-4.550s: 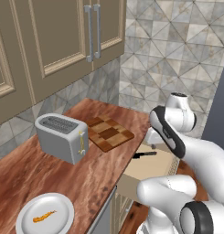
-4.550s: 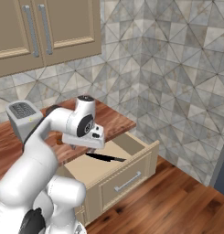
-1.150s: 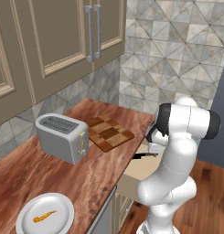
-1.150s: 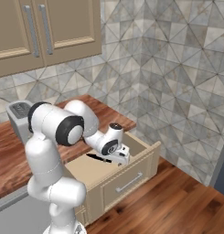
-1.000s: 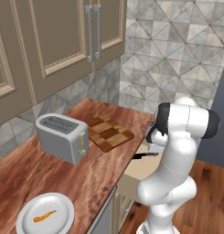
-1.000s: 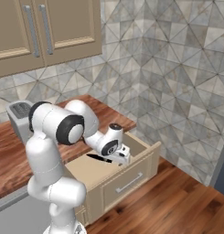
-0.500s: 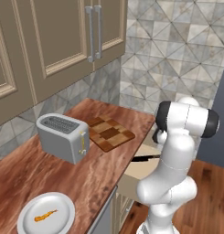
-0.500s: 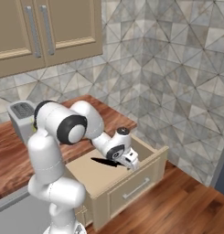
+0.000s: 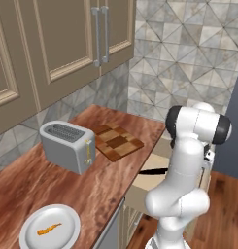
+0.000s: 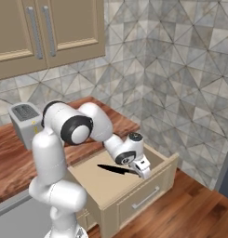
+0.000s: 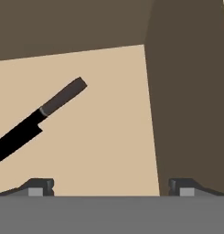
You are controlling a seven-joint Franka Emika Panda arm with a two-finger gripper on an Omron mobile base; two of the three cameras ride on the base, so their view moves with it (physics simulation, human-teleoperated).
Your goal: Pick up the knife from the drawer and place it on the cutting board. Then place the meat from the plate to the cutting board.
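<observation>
Kitchen tabletop at left untouched, the claw [image 10: 144,170] has swung deeper into the open drawer [image 10: 134,195], jaws wide apart and empty, as the knife [image 11: 38,118] lies at frame left, ungrasped.

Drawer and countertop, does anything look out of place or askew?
Nothing stands out. The black knife lies flat on the tan wooden drawer's floor, and the small orange meat strip sits on the round white plate.

Matt black knife [image 11: 38,119]; pale wooden drawer [image 10: 138,200]
</observation>
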